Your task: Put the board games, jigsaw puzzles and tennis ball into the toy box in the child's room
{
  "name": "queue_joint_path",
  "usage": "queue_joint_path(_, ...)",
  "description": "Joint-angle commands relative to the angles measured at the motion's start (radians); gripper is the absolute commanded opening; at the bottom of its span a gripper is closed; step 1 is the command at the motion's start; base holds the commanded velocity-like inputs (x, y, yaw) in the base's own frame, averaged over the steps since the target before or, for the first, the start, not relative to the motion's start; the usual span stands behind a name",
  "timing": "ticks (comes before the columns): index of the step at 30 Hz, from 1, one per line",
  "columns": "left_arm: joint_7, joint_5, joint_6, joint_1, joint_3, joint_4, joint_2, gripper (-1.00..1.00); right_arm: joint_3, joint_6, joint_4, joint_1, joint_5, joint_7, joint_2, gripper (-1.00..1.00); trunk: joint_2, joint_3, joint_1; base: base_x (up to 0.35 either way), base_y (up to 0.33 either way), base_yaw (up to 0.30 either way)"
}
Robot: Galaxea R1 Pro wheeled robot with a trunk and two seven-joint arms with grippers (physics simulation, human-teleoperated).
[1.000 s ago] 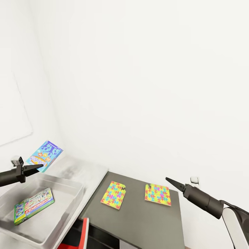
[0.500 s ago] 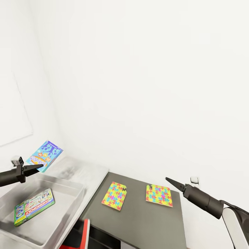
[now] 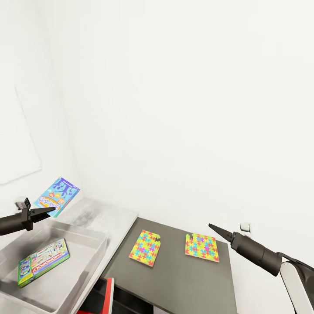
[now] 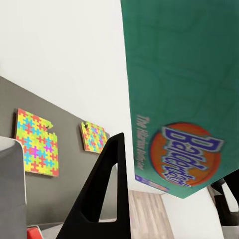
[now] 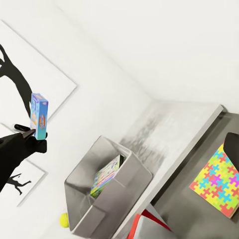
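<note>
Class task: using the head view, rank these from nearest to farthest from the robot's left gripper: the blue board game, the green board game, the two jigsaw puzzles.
1. Blue board game, held in the left gripper.
2. Green board game, lying in the toy box below the gripper.
3. Left jigsaw puzzle, on the dark cabinet.
4. Right jigsaw puzzle, farther along it.

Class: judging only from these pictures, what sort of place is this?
Probably a child's room or playroom: bright jigsaw puzzles on a dark cabinet, a printed game box inside a grey toy box, plain white walls.
</note>
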Motion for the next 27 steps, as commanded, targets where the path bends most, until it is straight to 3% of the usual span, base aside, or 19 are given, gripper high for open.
queue_joint_path(1, -0.004, 0.002, 0.010, -0.001, -0.003, 0.000, 0.000, -1.00, -0.001, 0.005, 0.000, 0.000, -0.001, 0.003, 0.000, 1.00, -0.001, 0.000, 0.000, 0.000, 0.000, 0.000)
queue_joint_path(22, -0.004, -0.011, 0.039, 0.001, -0.009, 0.026, -0.002, -1.00, -0.002, 0.005, 0.004, 0.000, -0.004, 0.004, 0.000, 1.00, -0.001, 0.000, 0.000, 0.000, 0.000, 0.000)
queue_joint_path(25, -0.004, -0.025, 0.059, 0.006, -0.030, 0.032, -0.004, -1.00, -0.002, 0.005, 0.005, 0.000, -0.005, 0.004, 0.000, 1.00, -0.001, 0.000, 0.000, 0.000, 0.000, 0.000)
queue_joint_path(27, -0.004, -0.052, 0.072, 0.015, -0.066, 0.034, -0.005, -1.00, -0.002, 0.005, 0.005, 0.000, -0.005, 0.004, 0.001, 1.00, -0.001, 0.000, 0.000, 0.000, 0.000, 0.000)
